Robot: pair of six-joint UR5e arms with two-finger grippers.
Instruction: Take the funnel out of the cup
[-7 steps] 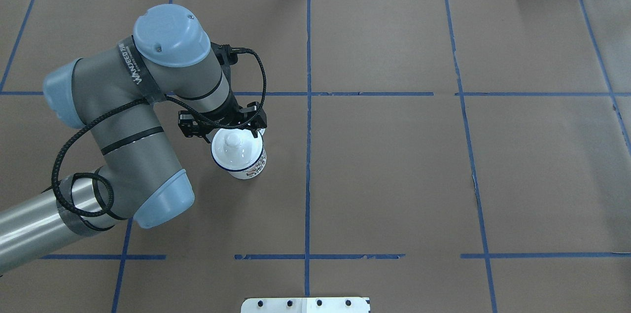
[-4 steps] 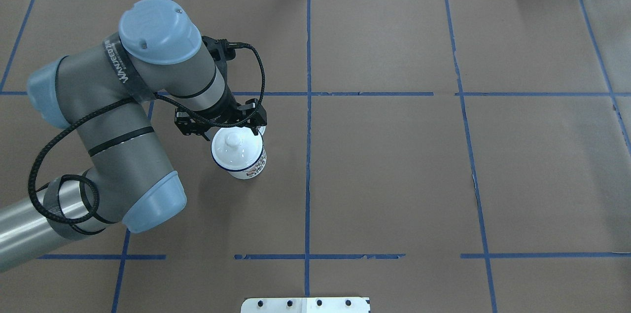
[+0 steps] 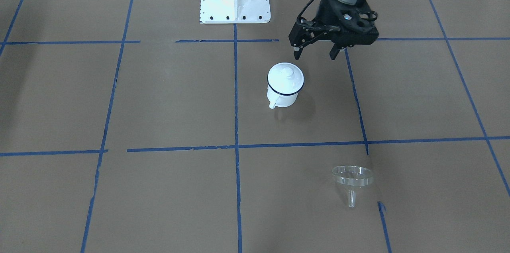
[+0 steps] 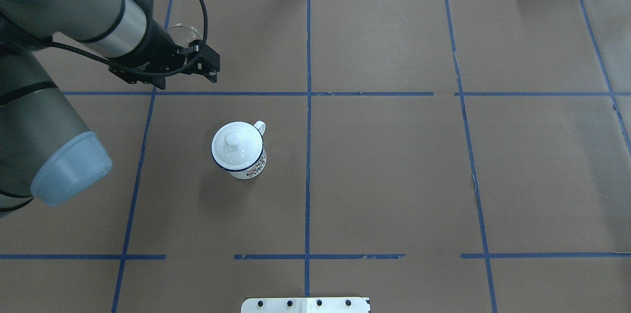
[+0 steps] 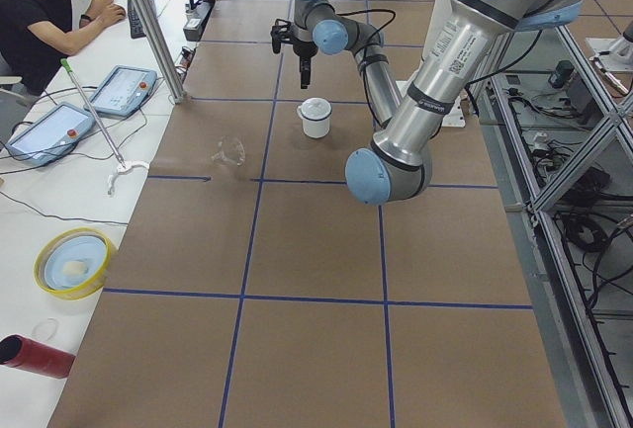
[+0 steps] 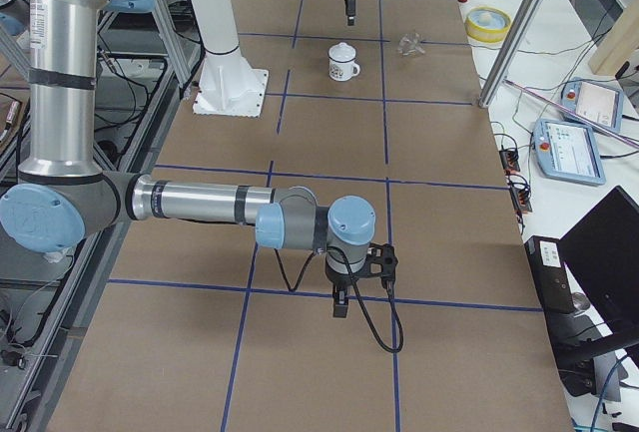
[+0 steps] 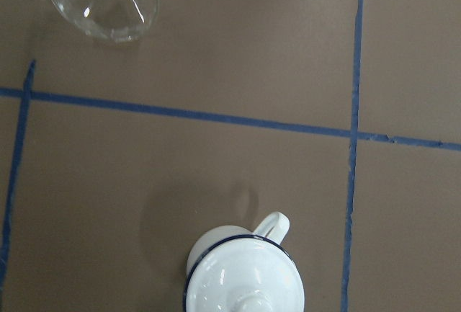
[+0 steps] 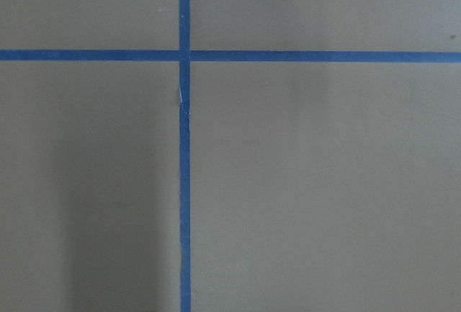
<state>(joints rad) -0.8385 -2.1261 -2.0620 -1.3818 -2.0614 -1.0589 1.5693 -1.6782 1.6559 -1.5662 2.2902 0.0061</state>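
**Funnel is out of the cup; my left gripper hangs empty above**

From my station, the left gripper is high over the table with its jaws spread wide and nothing between them. The left wrist camera looks straight down past it and shows only the paper and what stands on it.

Nearest below the gripper, a little off to one side, is the cup. It stands upright with its handle turned toward the operators' side. A white lid with a knob sits squarely on its rim, so I cannot see inside it.

Farther out from the gripper, beyond a blue tape line and well apart from the cup, is the funnel. It rests on the bare table and, as far as I can tell, is tipped on its side with the spout pointing away from the robot. Nothing touches it.

Farthest off, the right gripper hangs over the other end of the table. I see it only from the side camera, so I cannot tell whether it is open.

I judge the job done in substance, since the funnel is out and set down clear of the cup. At most the arm has yet to go home.

Against the overhead picture from a moment ago, the left gripper was low, right at the far side of the cup by the handle. It has since lifted and drawn away toward the funnel's side. The cup and lid have not shifted.
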